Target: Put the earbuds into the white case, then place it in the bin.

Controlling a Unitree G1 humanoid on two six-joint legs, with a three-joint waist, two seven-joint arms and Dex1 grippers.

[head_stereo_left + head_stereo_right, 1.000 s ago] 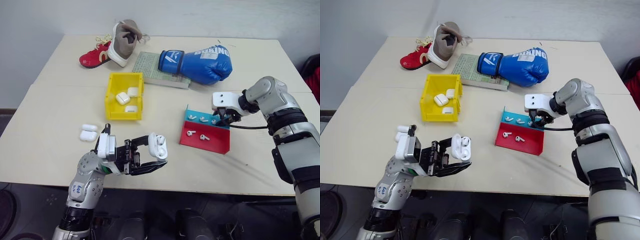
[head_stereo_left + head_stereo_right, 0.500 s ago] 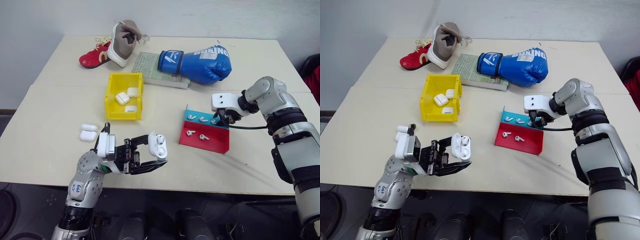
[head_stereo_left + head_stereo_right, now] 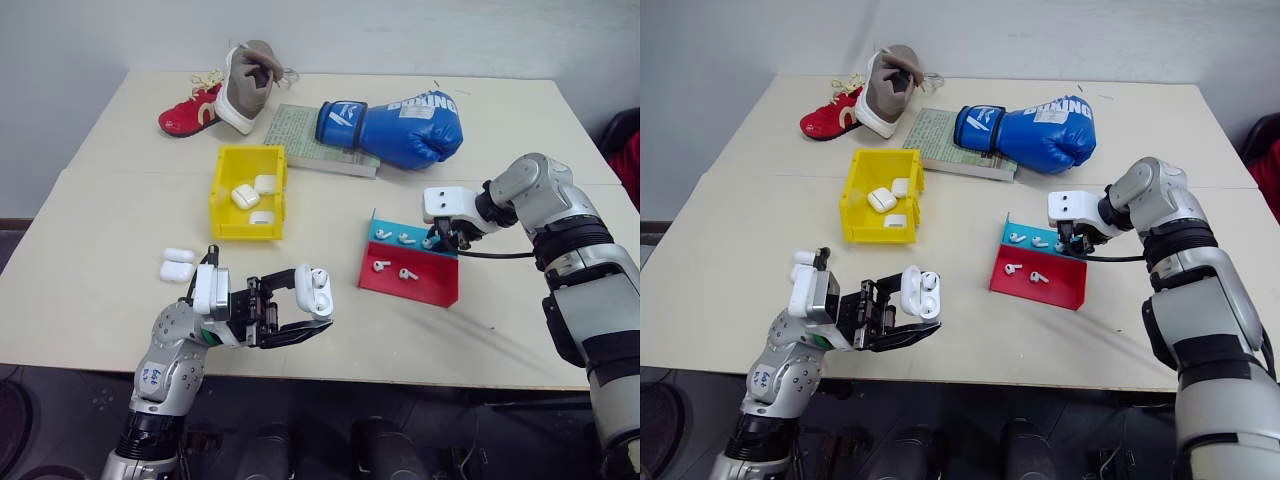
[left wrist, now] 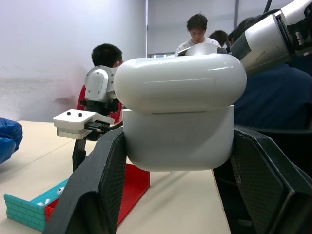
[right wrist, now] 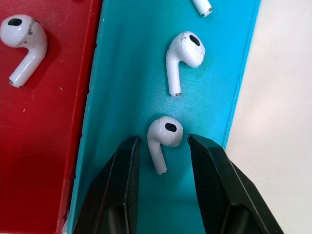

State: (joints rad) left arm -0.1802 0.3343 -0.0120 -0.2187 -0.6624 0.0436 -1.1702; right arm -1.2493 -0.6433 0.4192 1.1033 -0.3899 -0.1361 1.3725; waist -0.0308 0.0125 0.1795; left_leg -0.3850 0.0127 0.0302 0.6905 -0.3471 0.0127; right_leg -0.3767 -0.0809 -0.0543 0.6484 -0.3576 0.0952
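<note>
Right gripper (image 5: 163,187) first: its two black fingers hang on either side of one tiny glossy white stemmed earbud (image 5: 162,139) lying on the teal strip of the flat red and teal plastic tray (image 3: 425,285). There's a sliver of teal visible on both sides of the bud, so I'd call the fingers parted and not pinching yet. Straddling it like that lines them up to close across the stem, I think. Another bud lies just beyond it on the teal, and two more sit on the red part. They're smooth, rounded and slippery-looking (the kind of thing that could squirt out of a pinch).

Left gripper (image 3: 300,312) is clenched on the small glossy white rounded-rectangle earbud case (image 3: 315,291), held above the near edge of the beige table (image 3: 500,120) with its flip lid open, presumably as a receptacle waiting for the bud. In the left wrist view the fingers (image 4: 95,190) clamp the lower shell on both flanks.

The bright yellow open-top plastic bin (image 3: 250,190) sits left of the table's middle with three more white cases inside, and two spare cases (image 3: 177,264) lie nearer the left edge.

Along the far edge: a padded blue boxing glove (image 3: 395,127), a greenish book (image 3: 305,140) partly under it, and a red shoe with a tan and white one (image 3: 225,90) leaning beside it.
</note>
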